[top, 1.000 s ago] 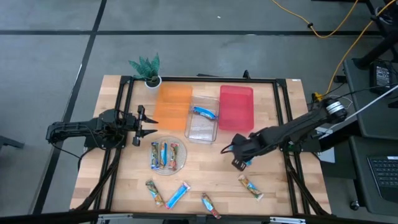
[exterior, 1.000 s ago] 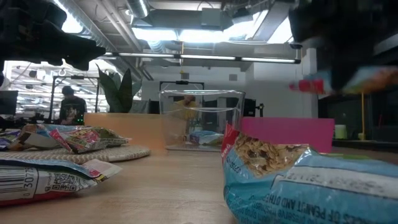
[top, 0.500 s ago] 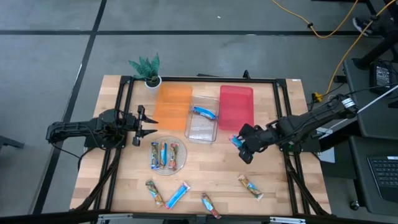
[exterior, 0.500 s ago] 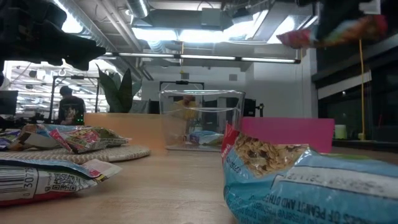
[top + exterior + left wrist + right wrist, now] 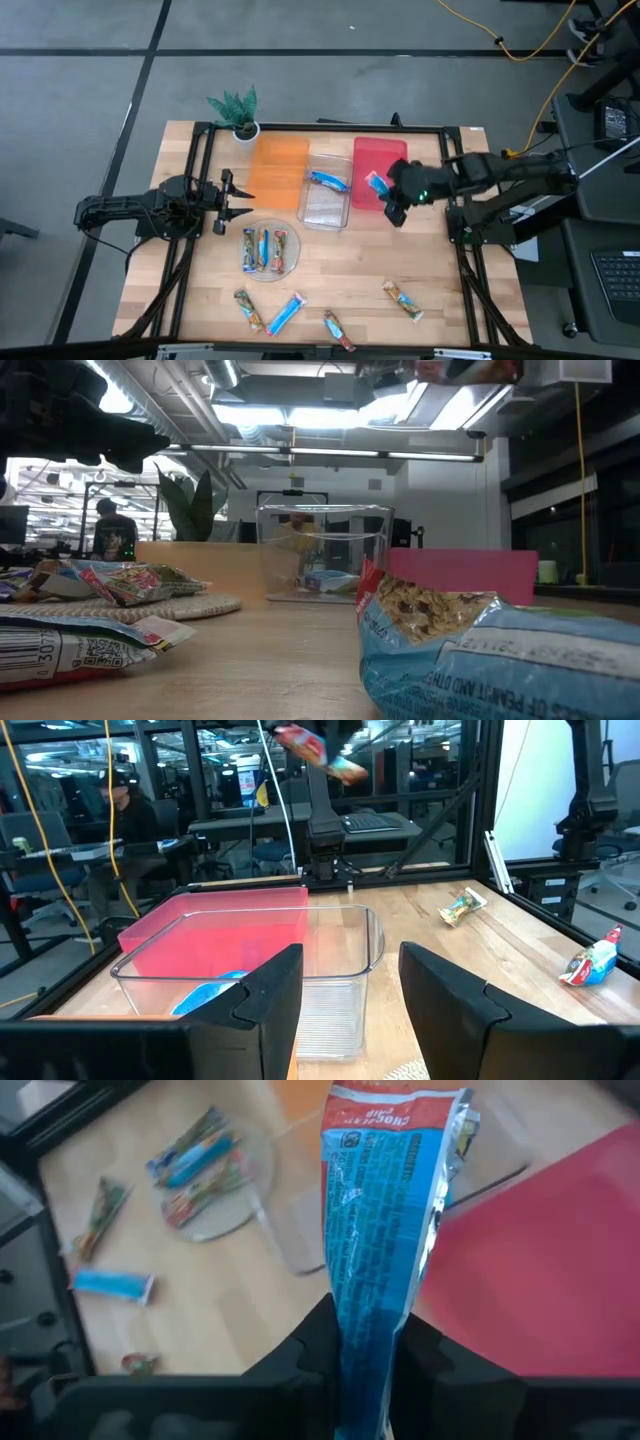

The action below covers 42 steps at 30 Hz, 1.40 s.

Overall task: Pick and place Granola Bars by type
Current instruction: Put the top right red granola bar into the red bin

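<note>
- We see the right gripper (image 5: 385, 196) clenched on a blue-wrapped granola bar (image 5: 385, 1210), carried in the air over the red bin (image 5: 392, 150).
- The bar's long axis runs straight out from the fingers; the clear bin (image 5: 325, 205), already holding one blue bar (image 5: 328, 181), lies just beside, toward the left arm.
- We judge the drop turns on which bin sits beneath.
- The left gripper (image 5: 228, 202) waits released beside the plate (image 5: 291, 262), farther off.

On the blue granola bar (image 5: 500, 650) nearest the low camera, "PEANUT" is partly read in dark letters. On the wrapper (image 5: 70, 645) at the near left, a barcode with the digits "307" is seen. Print on the bar (image 5: 385, 1210) in the right wrist view includes "CHOCOLATE CHIP".
</note>
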Each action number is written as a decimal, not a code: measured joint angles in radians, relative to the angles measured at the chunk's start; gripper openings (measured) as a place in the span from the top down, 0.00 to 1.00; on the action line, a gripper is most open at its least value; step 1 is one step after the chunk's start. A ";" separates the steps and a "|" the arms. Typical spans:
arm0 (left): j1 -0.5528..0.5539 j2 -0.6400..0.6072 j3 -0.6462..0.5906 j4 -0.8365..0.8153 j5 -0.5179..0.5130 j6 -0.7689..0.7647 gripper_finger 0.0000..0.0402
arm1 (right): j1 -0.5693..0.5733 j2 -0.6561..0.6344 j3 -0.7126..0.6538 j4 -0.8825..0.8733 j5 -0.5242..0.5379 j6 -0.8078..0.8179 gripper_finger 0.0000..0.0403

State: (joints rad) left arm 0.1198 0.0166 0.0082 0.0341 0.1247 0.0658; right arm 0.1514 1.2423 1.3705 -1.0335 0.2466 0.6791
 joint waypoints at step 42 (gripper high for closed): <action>0.000 0.000 0.000 0.000 0.000 0.000 0.59 | -0.608 0.352 -0.178 0.152 -0.112 -0.449 0.85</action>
State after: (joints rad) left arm 0.1198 0.0166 0.0082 0.0341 0.1249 0.0658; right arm -0.4564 1.5944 1.1924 -0.8810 0.1345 0.2302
